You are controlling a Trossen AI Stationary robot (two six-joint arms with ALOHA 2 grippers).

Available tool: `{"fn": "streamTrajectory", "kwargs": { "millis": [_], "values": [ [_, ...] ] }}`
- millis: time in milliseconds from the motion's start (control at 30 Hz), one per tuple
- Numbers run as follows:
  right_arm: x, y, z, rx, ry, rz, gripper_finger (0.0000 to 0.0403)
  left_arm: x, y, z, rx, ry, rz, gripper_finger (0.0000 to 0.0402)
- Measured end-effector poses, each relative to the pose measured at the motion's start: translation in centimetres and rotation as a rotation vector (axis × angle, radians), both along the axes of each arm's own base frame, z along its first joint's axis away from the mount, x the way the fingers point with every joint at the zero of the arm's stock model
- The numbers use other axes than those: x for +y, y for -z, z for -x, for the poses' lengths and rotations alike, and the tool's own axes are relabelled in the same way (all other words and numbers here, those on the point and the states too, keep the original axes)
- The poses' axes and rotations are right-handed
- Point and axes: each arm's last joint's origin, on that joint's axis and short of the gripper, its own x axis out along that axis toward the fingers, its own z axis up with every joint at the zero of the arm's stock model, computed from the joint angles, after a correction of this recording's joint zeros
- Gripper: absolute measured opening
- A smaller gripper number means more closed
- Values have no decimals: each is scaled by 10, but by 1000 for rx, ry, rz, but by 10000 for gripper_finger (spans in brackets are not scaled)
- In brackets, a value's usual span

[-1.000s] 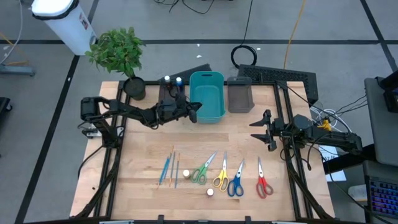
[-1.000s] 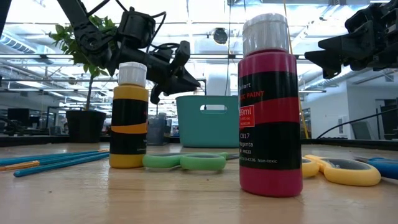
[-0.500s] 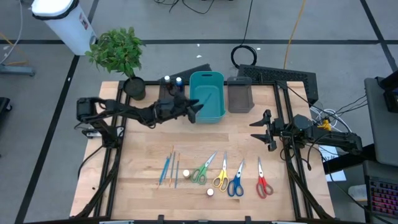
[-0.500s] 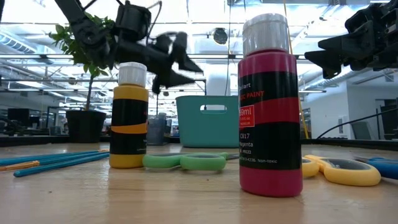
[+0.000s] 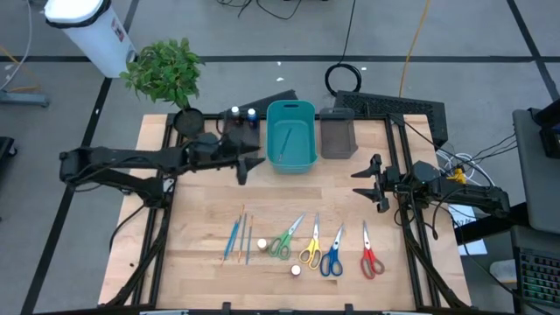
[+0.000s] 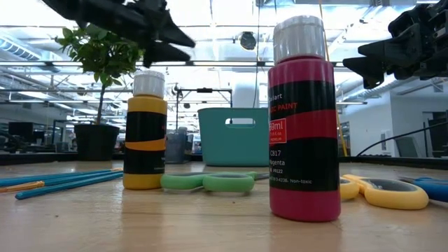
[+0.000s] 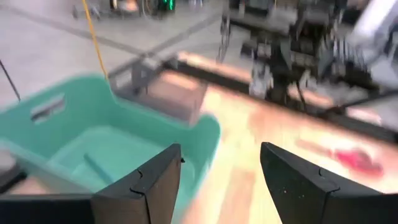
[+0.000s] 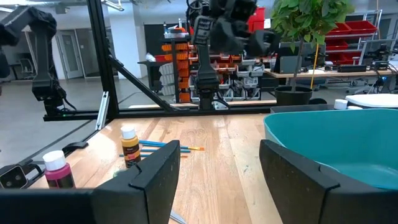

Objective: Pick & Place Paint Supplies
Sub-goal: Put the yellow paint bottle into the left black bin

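Observation:
My left gripper [image 5: 248, 168] hangs open and empty over the table, just left of the teal bin [image 5: 273, 157], in which one thin brush [image 7: 94, 167] lies. My right gripper [image 5: 366, 184] waits open near the right edge. Several brushes [image 5: 238, 234] lie flat on the wood. To their right, green [image 5: 284, 238], yellow [image 5: 311, 247], blue [image 5: 332, 256] and red scissors [image 5: 369, 257] lie in a row. A yellow paint bottle [image 6: 145, 133] and a magenta one [image 6: 304, 119] stand upright near the front. Two capped bottles [image 5: 242, 113] stand in the dark bin at the far edge.
A dark grey bin [image 5: 338, 136] stands right of the teal bin, and another dark bin [image 5: 238, 131] stands left of it. A potted plant [image 5: 171, 79] sits at the far left corner. Bare wood lies between the bins and the row of supplies.
My left gripper has drawn back from the teal bin's near left corner toward the table's left and risen. A thin brush now lies inside the teal bin, where none showed a second ago. The right arm has kept still.

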Motion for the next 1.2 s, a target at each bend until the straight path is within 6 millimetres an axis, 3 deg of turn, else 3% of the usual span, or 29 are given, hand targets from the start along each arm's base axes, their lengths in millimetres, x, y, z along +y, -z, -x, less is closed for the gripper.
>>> {"fn": "streamTrajectory", "kwargs": {
  "millis": [167,433,633,933,1200],
  "values": [
    [0,0,0,0,0,0,212,-15,4,19,149,48,38,228],
    [0,0,0,0,0,0,212,-42,26,27,381,97,178,228],
    [0,0,0,0,0,0,212,-66,40,21,472,187,168,228],
    [0,0,0,0,0,0,212,-106,56,5,481,450,-27,228],
    [0,0,0,0,0,0,212,-134,92,-6,604,550,-111,228]
  ]
}}
